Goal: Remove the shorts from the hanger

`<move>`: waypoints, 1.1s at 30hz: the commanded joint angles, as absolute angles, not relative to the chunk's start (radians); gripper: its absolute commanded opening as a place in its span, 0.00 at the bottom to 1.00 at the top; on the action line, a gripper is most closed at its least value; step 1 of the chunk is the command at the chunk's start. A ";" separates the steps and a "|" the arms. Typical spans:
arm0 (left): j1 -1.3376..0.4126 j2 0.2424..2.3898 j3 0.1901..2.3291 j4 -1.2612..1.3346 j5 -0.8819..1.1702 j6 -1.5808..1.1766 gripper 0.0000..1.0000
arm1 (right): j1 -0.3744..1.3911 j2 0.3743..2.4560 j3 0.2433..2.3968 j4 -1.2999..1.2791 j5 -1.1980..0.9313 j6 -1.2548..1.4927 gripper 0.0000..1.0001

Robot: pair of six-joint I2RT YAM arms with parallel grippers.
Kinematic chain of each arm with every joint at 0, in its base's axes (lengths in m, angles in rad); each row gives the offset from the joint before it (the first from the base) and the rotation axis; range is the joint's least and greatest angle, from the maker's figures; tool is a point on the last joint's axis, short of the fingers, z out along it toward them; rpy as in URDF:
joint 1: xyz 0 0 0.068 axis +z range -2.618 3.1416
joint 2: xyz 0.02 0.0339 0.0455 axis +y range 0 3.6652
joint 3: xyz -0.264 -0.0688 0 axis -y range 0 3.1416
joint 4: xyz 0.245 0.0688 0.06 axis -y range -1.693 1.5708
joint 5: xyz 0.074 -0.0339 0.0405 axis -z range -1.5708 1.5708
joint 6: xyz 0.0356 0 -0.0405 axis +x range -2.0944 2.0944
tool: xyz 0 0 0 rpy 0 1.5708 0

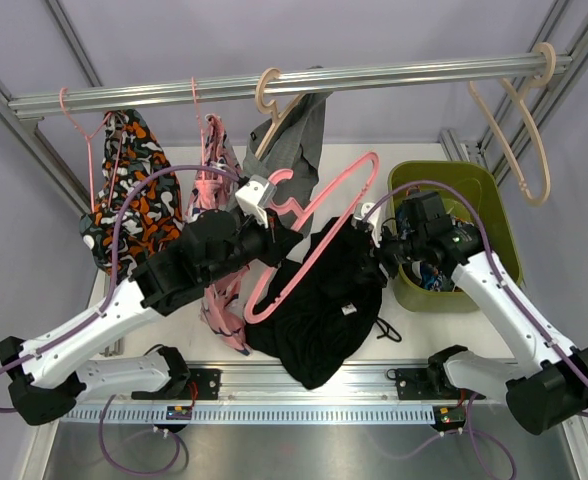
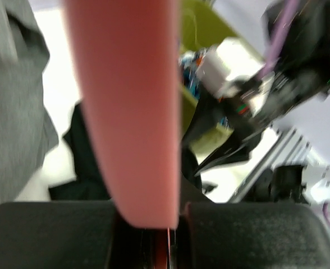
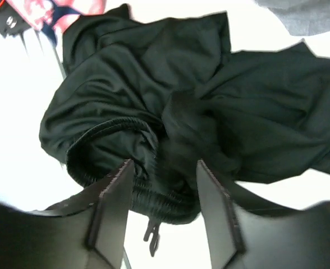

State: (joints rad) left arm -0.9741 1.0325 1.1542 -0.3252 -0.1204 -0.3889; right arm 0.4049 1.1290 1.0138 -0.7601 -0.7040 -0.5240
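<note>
Right now the left gripper (image 2: 151, 227) is clamped on the pink hanger (image 2: 125, 112), tilted over the black shorts (image 1: 319, 300) heaped at the table's (image 1: 421, 327) near edge. The right gripper (image 3: 162, 174) hangs parted just above their waistband, with the green bin (image 1: 496, 203) right behind it. Grey shorts (image 1: 299, 140) and patterned shorts (image 1: 139, 200) hang on the rail (image 1: 394, 73).

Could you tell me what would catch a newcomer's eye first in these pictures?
The pink hanger, clamped in the left gripper, slants across the middle, off the rail. Beneath it the black shorts lie crumpled on the table, the right gripper open over them. Patterned shorts and grey shorts hang from the rail.
</note>
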 commanded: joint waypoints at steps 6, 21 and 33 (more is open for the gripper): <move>-0.979 0.965 1.131 -0.454 -0.042 -0.368 0.00 | 0.408 1.042 1.304 -1.208 -0.902 -1.109 0.63; -0.980 1.072 1.155 -0.482 0.316 -0.410 0.00 | 0.408 1.104 1.594 -1.282 -0.835 -1.336 0.61; -0.988 1.094 1.186 -0.462 0.377 -0.410 0.00 | 0.414 1.195 1.517 -1.221 -0.816 -1.305 0.56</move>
